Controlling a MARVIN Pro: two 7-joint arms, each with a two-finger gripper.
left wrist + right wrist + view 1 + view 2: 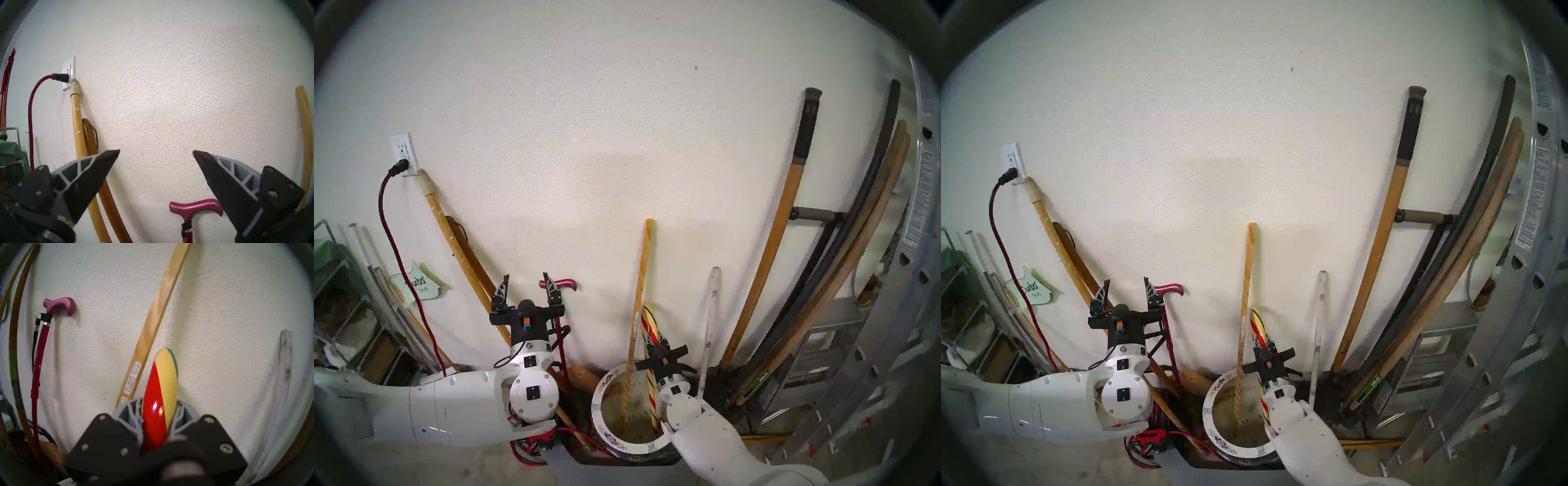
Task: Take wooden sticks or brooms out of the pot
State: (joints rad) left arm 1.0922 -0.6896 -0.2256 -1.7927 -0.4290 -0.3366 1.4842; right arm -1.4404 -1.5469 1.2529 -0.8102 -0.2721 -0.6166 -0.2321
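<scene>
We see the right pincer (pixel 657 342) pressed together on the striped cane (pixel 650 325), pinching its hook above the pot (pixel 602 390). In the right wrist view the cane's red and cream curve (pixel 159 395) rises straight out from between the two fingers (pixel 134 414), which flank it closely on both sides. The cane's lower end stands inside the pot, at its right side, and its hooked top rests near the wall (pixel 585 135).

The pale wooden pole (pixel 639 288) stands just left of the cane and the right pincer. Its foot is in the pot's stained interior and its top leans on the wall; its white label (pixel 132 377) shows just left of the cane in the right wrist view. We cannot tell whether pole and cane touch.

The grey-white slat (pixel 711 315) stands right of the right pincer, apart from it. Its foot is hidden behind the right arm, but it stands outside the pot.

The left pincer (pixel 527 285) is spread wide and holds nothing. It points up at the wall, well left of the pot. The handle of the magenta walking cane (pixel 195 207) sits low between its fingers, nearer the right one, against the wall beyond them. Two orange-brown handles (pixel 79 127) lean on the wall behind its left finger.
</scene>
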